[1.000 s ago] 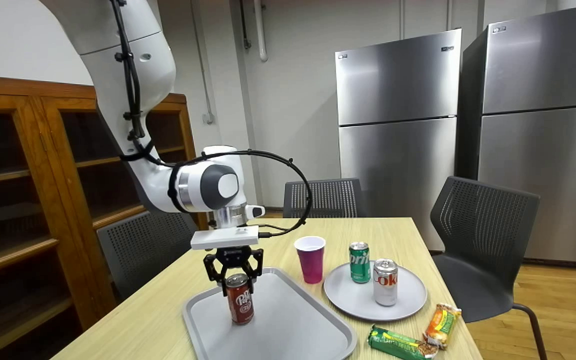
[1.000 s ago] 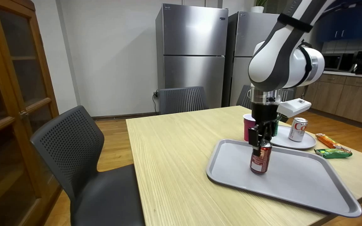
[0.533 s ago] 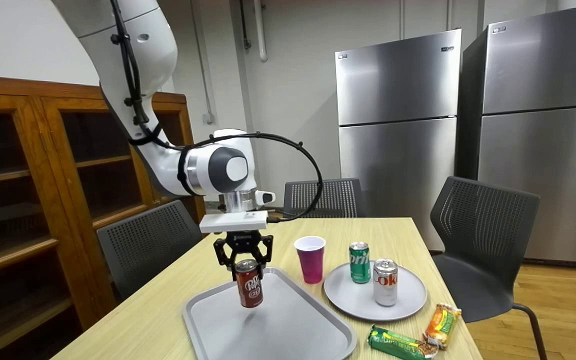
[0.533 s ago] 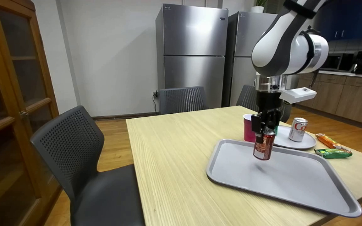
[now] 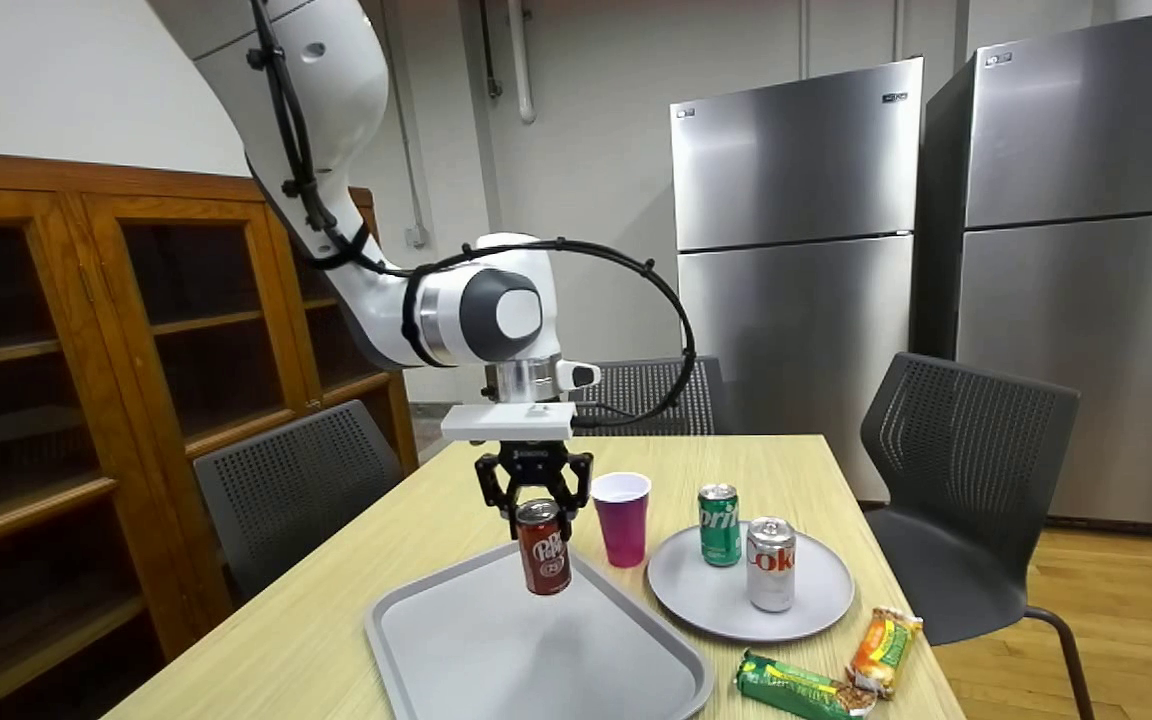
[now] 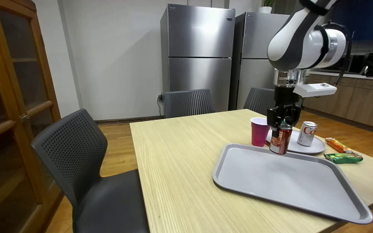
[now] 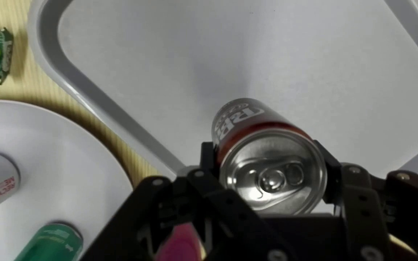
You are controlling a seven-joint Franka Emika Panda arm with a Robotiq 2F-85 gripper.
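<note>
Gripper (image 5: 540, 522) has the red can (image 5: 544, 562) pinched nr. its top, jaws parted just the can's width. Top's btwn the jaws, body hanging approx. upright below, off the tray (image 5: 456, 650), over the end nearest the cup (image 5: 622, 525); tight that side, more room back over the tray's middle. I see only a thin strip of table (image 5: 736, 455) btwn tray & the plate (image 5: 701, 600) w/ the green can (image 5: 719, 535) & silver can (image 5: 771, 570). In an exterior view, a tray corner (image 6: 364, 217) juts past the table edge, & gripper + red can hide most of the green can. Wrist view crops both cans on the plate; cup's mostly blocked. Green bar (image 5: 796, 688) & orange bar (image 5: 881, 650) lie nr. the table edge, ends seemingly touching.
</note>
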